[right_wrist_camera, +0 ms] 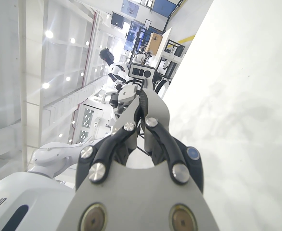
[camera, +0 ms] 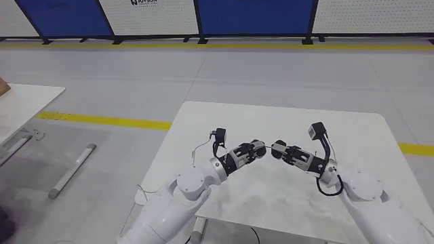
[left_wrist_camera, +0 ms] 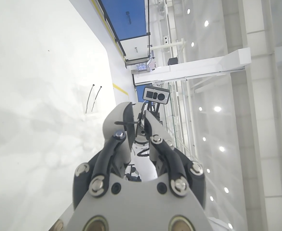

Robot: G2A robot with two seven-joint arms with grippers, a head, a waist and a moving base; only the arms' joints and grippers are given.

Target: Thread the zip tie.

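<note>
The left fingers [left_wrist_camera: 112, 123] are still closing and the right fingers [right_wrist_camera: 155, 106] are clenched on the zip tie [left_wrist_camera: 131, 122], held in the air above the surface [camera: 271, 122], so slight misalignment could buckle its tail past the head or tug it loose.

Short dark logo print stands on the left white panel [camera: 142, 3] and the right white panel [camera: 376, 3]; fainter print, seemingly alike, on the blue panel [camera: 254, 3] between them.
</note>
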